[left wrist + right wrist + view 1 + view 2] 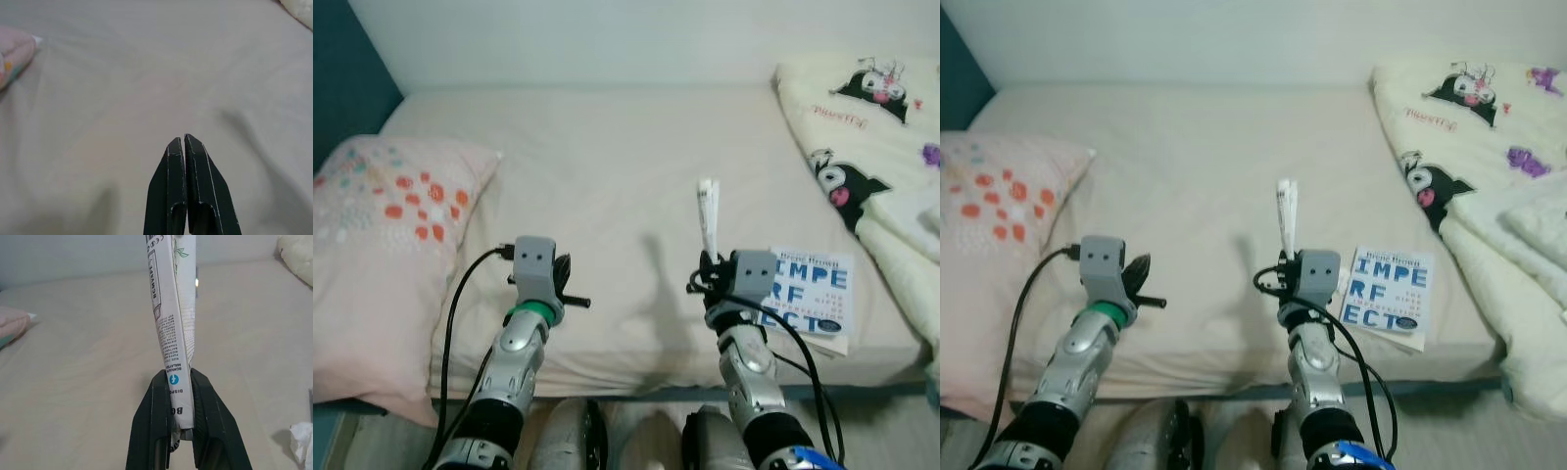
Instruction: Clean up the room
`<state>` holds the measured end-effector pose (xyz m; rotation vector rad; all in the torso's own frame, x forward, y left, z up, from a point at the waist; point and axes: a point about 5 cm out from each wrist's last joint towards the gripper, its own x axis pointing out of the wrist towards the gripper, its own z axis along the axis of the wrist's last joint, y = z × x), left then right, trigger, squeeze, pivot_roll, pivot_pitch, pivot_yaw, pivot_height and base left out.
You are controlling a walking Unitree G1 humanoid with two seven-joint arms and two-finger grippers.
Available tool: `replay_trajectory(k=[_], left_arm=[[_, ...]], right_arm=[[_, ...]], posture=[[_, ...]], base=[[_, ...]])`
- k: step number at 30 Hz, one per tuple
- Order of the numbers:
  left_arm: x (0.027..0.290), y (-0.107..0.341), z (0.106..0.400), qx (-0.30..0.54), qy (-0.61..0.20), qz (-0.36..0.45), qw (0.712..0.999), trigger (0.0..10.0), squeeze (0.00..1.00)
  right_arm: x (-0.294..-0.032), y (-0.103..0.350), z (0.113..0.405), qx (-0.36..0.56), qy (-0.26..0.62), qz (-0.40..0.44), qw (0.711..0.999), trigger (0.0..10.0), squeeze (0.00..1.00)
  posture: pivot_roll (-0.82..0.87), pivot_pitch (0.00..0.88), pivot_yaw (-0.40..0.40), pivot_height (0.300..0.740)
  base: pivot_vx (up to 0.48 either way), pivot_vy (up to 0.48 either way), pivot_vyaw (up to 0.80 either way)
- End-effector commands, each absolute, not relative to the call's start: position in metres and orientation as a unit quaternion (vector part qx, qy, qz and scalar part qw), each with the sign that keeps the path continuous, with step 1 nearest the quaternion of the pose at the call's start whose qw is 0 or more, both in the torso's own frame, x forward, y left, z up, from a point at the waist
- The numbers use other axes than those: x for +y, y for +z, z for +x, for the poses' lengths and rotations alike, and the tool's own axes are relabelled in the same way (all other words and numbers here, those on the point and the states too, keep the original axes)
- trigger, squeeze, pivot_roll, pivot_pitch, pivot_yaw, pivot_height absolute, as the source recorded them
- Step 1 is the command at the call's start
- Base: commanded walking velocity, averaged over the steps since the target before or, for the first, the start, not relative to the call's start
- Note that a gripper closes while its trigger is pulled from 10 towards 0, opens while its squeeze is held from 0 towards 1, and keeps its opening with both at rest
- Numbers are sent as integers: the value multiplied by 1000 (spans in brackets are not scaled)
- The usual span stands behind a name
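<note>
pinching a folded wrapper [173, 318] upright, the right gripper [707, 262] lifts litter clear of the bed [597, 176]; a book [813, 289] lies at its 3 o'clock. left gripper [186, 147] pressed together, idle.

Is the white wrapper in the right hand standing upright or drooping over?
Upright. The wrapper rises straight out of the right hand, whose fingers are pinched on its lower end, and it stands above the bed.
</note>
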<state>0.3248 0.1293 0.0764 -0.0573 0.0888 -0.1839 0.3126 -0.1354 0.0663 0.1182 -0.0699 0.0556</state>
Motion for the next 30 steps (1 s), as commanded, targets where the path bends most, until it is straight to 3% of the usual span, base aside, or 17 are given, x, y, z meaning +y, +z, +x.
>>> replay_trajectory(k=[1, 8, 20, 21, 24, 25, 30], left_arm=[[133, 70, 323, 54, -82, -25, 995, 10000, 0], [137, 61, 326, 77, -65, -19, 995, 10000, 0], [145, 42, 321, 113, -31, -11, 993, 10000, 0], [140, 28, 314, 153, -47, -13, 987, 10000, 0], [134, 15, 307, 196, -75, 10, 978, 10000, 0], [126, 0, 297, 246, -114, 46, 961, 10000, 0], [125, -18, 285, 325, -129, 90, 933, 10000, 0]], right_arm=[[-138, 57, 309, -12, 21, 62, 998, 10000, 0], [-143, 43, 309, 35, 34, 41, 998, 10000, 0], [-146, 23, 301, 98, 30, 48, 994, 10000, 0], [-146, 6, 294, 161, 28, 33, 986, 10000, 0], [-144, -3, 289, 198, 27, 29, 979, 10000, 0], [-141, -13, 282, 241, 37, 13, 970, 10000, 0], [-140, -29, 270, 306, 65, -19, 950, 10000, 0]], posture=[[45, 8, 72, 704], [41, 0, 62, 739], [44, 0, 52, 740], [52, 0, 48, 740], [52, 0, 48, 740], [43, 0, 47, 740], [50, 0, 41, 740]], base=[[0, 0, 0], [0, 0, 0], [0, 0, 0], [0, 0, 0], [0, 0, 0], [0, 0, 0], [0, 0, 0]])
